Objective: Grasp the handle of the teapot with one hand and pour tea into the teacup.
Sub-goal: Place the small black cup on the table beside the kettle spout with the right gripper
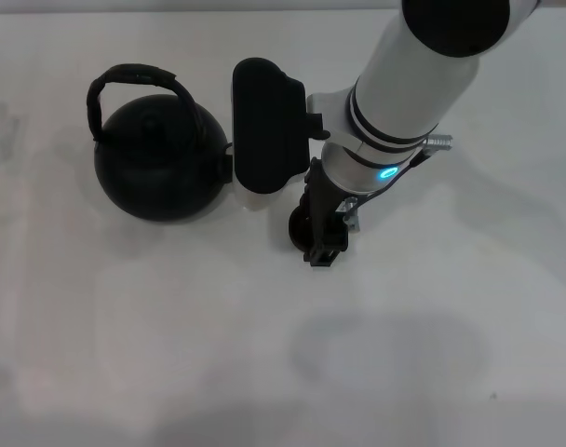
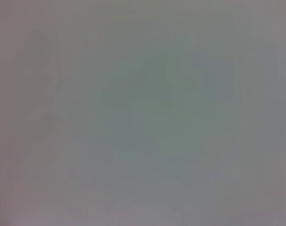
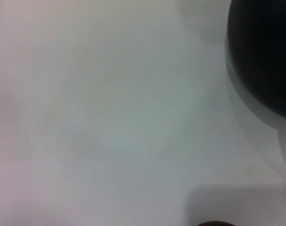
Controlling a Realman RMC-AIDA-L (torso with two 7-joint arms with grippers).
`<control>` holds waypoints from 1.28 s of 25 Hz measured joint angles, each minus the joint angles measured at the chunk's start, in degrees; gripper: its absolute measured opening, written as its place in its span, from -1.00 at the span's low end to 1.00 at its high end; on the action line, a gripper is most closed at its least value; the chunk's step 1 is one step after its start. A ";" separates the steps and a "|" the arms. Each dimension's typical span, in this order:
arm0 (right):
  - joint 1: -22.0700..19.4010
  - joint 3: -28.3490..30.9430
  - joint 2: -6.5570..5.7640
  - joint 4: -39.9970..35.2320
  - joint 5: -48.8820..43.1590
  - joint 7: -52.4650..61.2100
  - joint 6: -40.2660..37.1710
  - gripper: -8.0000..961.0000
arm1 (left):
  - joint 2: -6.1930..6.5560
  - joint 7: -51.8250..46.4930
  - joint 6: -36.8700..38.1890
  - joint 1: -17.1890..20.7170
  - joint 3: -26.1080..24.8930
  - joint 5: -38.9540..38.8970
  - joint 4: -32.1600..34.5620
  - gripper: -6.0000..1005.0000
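Observation:
The round matte-black teapot [image 1: 157, 168] stands on the white table at the left, its wrapped arched handle [image 1: 134, 79] upright over the lid, untouched. My right arm reaches down from the upper right. Its gripper [image 1: 323, 244] hangs low just right of the teapot, over a small dark round shape that looks like the teacup [image 1: 298, 228], mostly hidden by the fingers. Whether the fingers touch the cup is unclear. In the right wrist view the teapot [image 3: 265, 52] fills one corner as a black curve. The left gripper shows in no view.
The white table [image 1: 171, 354] spreads out on all sides of the teapot and gripper. A black block on my right wrist [image 1: 264, 126] sits close beside the teapot's body. The left wrist view holds only a plain grey surface [image 2: 143, 113].

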 joint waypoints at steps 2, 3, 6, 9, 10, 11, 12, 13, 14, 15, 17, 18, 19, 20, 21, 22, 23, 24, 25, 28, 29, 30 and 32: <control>-0.03 0.00 0.00 0.06 -0.14 -0.04 -0.08 0.52 | 0.00 0.00 0.00 0.00 0.01 0.00 0.00 0.77; -0.03 0.00 0.00 0.06 -0.14 -0.04 -0.08 0.52 | 0.00 0.00 0.00 -0.04 0.04 0.00 0.00 0.77; -0.02 -0.17 0.00 0.38 -0.07 -0.23 -0.11 0.52 | 0.00 0.00 0.03 -0.09 0.09 0.02 0.00 0.77; 0.07 -0.46 0.00 0.53 0.00 -0.35 -0.17 0.52 | 0.00 0.00 0.05 -0.09 0.12 0.05 0.00 0.77; 0.07 -0.49 0.00 0.53 0.01 -0.46 -0.26 0.52 | 0.00 0.00 0.04 -0.09 0.13 0.06 0.00 0.77; 0.03 -0.52 0.00 0.54 0.03 -0.61 -0.39 0.52 | 0.00 0.00 0.04 -0.09 0.12 0.07 0.00 0.77; 0.03 -0.54 0.00 0.54 0.03 -0.68 -0.50 0.52 | 0.00 0.00 0.04 -0.09 0.12 0.07 0.00 0.77; 0.04 -0.56 0.00 0.56 0.05 -0.72 -0.54 0.52 | 0.00 0.01 0.03 -0.09 0.12 0.08 0.00 0.77; 0.09 -0.56 0.00 0.58 0.06 -0.72 -0.57 0.52 | 0.00 0.01 0.03 -0.09 0.12 0.09 0.00 0.77; 0.13 -0.57 0.00 0.61 0.07 -0.73 -0.57 0.52 | 0.00 0.00 0.03 -0.09 0.11 0.09 0.00 0.77; 0.20 -0.58 0.00 0.73 0.07 -0.67 -0.58 0.52 | 0.00 0.00 0.02 -0.15 0.11 0.09 0.00 0.77; 0.30 -0.58 0.00 1.04 0.06 -0.49 -0.59 0.52 | 0.00 0.00 0.01 -0.20 0.11 0.09 0.00 0.77; 0.33 -0.58 0.00 1.22 0.02 -0.43 -0.59 0.55 | 0.00 0.00 0.01 -0.28 0.11 0.09 0.00 0.77; 0.36 -0.58 0.00 1.32 0.00 -0.41 -0.62 0.58 | 0.00 0.00 0.01 -0.29 0.11 0.09 0.00 0.77; 0.36 -0.58 0.00 1.32 0.00 -0.41 -0.62 0.60 | 0.00 0.00 0.03 -0.33 0.11 0.09 0.00 0.77; 0.39 -0.58 0.00 1.37 0.00 -0.41 -0.69 0.63 | 0.00 0.00 0.03 -0.33 0.11 0.09 0.00 0.77; 0.40 -0.58 0.00 1.37 0.00 -0.40 -0.70 0.66 | 0.00 0.00 0.04 -0.35 0.11 0.09 0.00 0.77; 0.41 -0.58 0.00 1.37 -0.01 -0.40 -0.70 0.68 | 0.00 0.00 0.09 -0.41 0.11 0.09 0.00 0.77; 0.41 -0.58 0.00 1.24 -0.10 -0.39 -0.73 0.71 | 0.00 0.00 0.09 -0.41 0.11 0.09 0.00 0.77; 0.31 -0.58 0.00 0.98 -0.30 -0.38 -0.82 0.79 | 0.00 0.00 0.10 -0.45 0.11 0.09 0.00 0.77; 0.25 -0.58 0.00 0.86 -0.38 -0.37 -0.92 0.79 | 0.00 0.00 0.10 -0.45 0.08 0.09 0.00 0.77; 0.21 -0.58 0.00 0.79 -0.45 -0.37 -0.99 0.79 | 0.00 0.01 0.12 -0.45 -0.01 0.09 0.00 0.77; 0.17 -0.54 0.00 0.74 -0.46 -0.39 -1.10 0.79 | 0.00 0.00 0.14 -0.44 -0.05 0.09 0.00 0.77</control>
